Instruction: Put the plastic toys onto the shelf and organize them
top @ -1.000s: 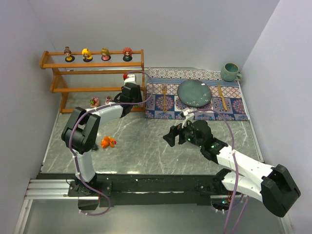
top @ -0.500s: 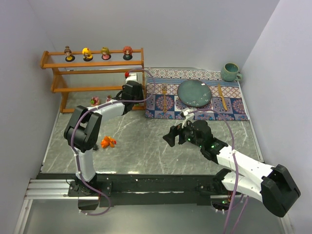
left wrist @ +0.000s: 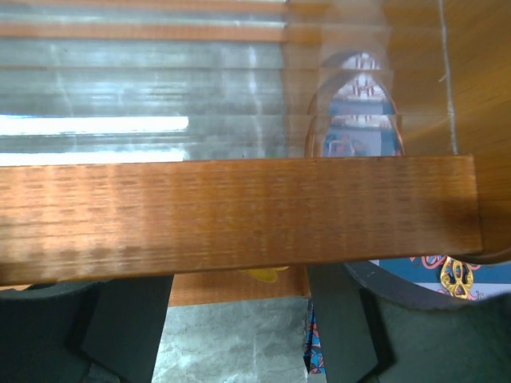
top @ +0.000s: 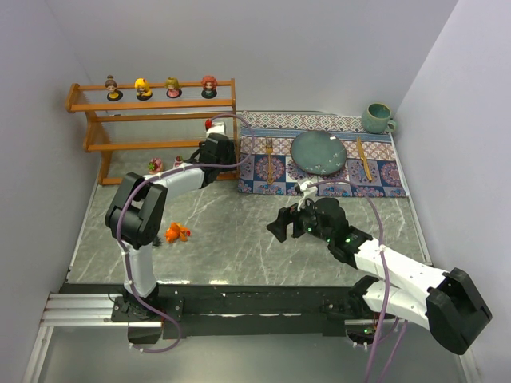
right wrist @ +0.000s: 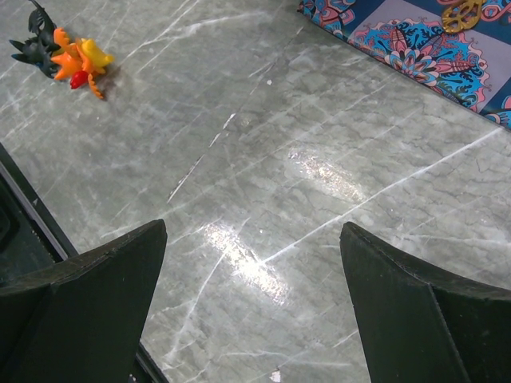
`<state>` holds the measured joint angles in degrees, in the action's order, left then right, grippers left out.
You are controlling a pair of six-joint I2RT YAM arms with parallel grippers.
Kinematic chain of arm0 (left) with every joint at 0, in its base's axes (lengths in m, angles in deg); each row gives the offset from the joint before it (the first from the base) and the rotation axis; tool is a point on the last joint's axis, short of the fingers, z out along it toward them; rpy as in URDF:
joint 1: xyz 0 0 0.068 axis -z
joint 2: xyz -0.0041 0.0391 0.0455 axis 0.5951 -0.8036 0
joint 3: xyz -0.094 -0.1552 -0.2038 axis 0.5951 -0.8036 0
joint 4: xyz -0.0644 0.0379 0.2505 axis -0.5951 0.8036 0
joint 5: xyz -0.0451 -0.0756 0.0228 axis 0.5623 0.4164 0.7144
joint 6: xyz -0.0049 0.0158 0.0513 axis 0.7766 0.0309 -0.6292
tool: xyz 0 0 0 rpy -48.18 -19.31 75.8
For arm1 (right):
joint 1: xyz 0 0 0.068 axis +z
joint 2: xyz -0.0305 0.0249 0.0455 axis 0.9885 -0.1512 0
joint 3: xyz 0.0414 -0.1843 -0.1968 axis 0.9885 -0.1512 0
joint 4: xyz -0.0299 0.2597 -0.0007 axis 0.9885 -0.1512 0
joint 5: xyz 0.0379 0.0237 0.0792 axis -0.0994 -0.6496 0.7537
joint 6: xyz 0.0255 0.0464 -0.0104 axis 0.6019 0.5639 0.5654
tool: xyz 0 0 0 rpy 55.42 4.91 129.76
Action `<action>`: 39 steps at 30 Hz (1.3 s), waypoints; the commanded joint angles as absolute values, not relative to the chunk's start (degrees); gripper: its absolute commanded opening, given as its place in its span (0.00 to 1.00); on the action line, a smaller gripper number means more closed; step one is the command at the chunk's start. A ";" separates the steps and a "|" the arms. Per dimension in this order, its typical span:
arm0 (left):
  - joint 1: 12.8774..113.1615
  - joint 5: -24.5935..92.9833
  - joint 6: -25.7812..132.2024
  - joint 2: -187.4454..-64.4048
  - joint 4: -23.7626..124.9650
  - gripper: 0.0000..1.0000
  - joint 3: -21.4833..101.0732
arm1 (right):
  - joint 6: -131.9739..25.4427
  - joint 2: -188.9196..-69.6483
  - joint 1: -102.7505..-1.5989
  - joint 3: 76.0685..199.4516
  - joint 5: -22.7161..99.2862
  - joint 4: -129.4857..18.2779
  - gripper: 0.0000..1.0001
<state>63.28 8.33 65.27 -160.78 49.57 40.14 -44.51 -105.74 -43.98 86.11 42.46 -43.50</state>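
Observation:
The orange-brown shelf (top: 160, 116) stands at the far left with four big-headed dolls (top: 143, 89) in a row on its top tier. My left gripper (top: 215, 140) is at the shelf's right end by the middle tier. In the left wrist view a shelf rail (left wrist: 239, 207) fills the frame. The left gripper (left wrist: 239, 291) is open below it, and a yellow bit of a toy (left wrist: 268, 274) peeks out under the rail. Two pink toys (top: 155, 166) sit low by the shelf. An orange toy (top: 177, 232) and a dark-blue one (right wrist: 36, 44) lie on the table. My right gripper (top: 281, 223) is open and empty.
A patterned placemat (top: 335, 182) at the far right carries a teal plate (top: 318, 152), a fork (top: 270, 159) and a knife (top: 363, 158). A teal mug (top: 377, 117) stands behind it. White walls close in on the left, back and right.
My left gripper has stayed at the shelf's right end. The right arm and the toys on the table have not moved.

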 commanded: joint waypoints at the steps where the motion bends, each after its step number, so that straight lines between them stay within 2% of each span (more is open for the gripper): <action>1: 62.98 9.06 66.06 -161.09 49.28 0.69 41.28 | -44.17 -105.24 -44.48 85.94 42.69 -41.39 0.96; 11: 63.06 7.57 68.78 -159.24 52.00 0.61 41.02 | -44.08 -104.72 -44.47 85.68 42.60 -41.39 0.96; 19: 62.98 8.71 72.56 -156.87 54.72 0.62 39.70 | -44.08 -104.72 -44.48 85.42 42.77 -41.12 0.96; 25: 62.98 10.11 73.71 -156.43 55.87 0.55 39.52 | -44.00 -104.72 -44.48 85.24 42.86 -40.86 0.96; 32: 63.06 10.03 73.98 -156.34 57.54 0.40 40.75 | -43.91 -104.28 -44.47 84.98 42.60 -40.86 0.96; 39: 62.98 9.50 74.15 -155.81 58.07 0.35 40.22 | -43.65 -104.19 -44.48 84.98 42.60 -40.68 0.96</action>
<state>63.11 9.62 73.42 -159.09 57.87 39.96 -44.24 -105.59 -44.07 85.20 42.68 -43.02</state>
